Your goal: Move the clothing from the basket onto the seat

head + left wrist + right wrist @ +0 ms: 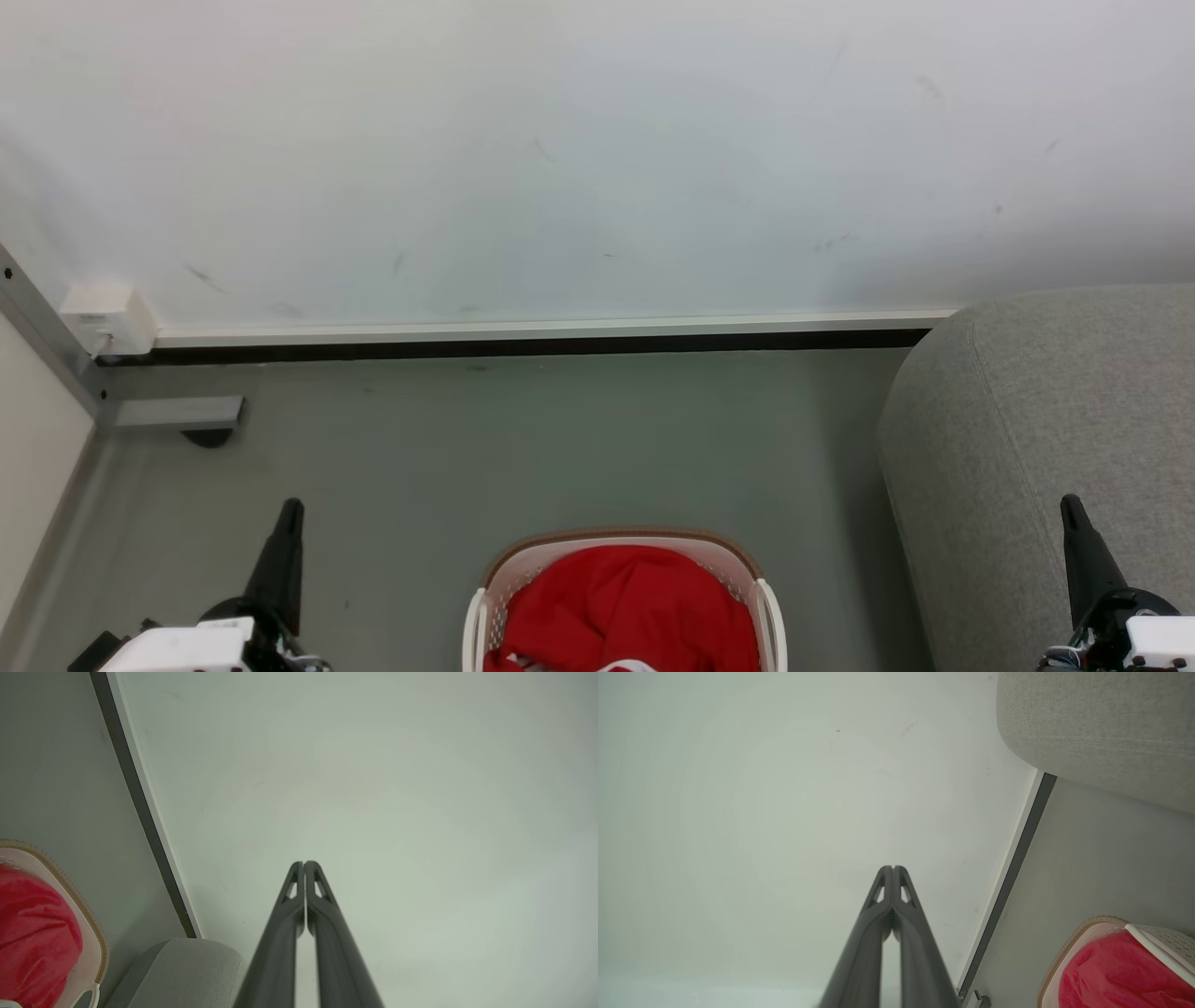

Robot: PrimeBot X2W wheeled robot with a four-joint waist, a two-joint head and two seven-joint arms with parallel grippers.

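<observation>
Red clothing (625,607) lies bunched in the white basket (560,553) with a brown rim, on the floor at the bottom centre of the head view. The grey seat (1018,439) rises at the right, beside the basket. My left gripper (289,509) stands shut at the lower left, well left of the basket. My right gripper (1071,506) stands shut at the lower right, in front of the seat. In the left wrist view the left gripper (304,863) is empty, with the clothing (32,942), basket (91,924) and seat (187,970) at lower left. The right gripper (893,868) is empty too, with clothing (1120,975), basket (1069,947) and seat (1097,728) at the right.
A white wall (579,159) with a dark baseboard (523,347) runs across behind the grey floor (523,448). A white socket box (107,317) and a grey metal frame foot (177,413) sit at the far left corner.
</observation>
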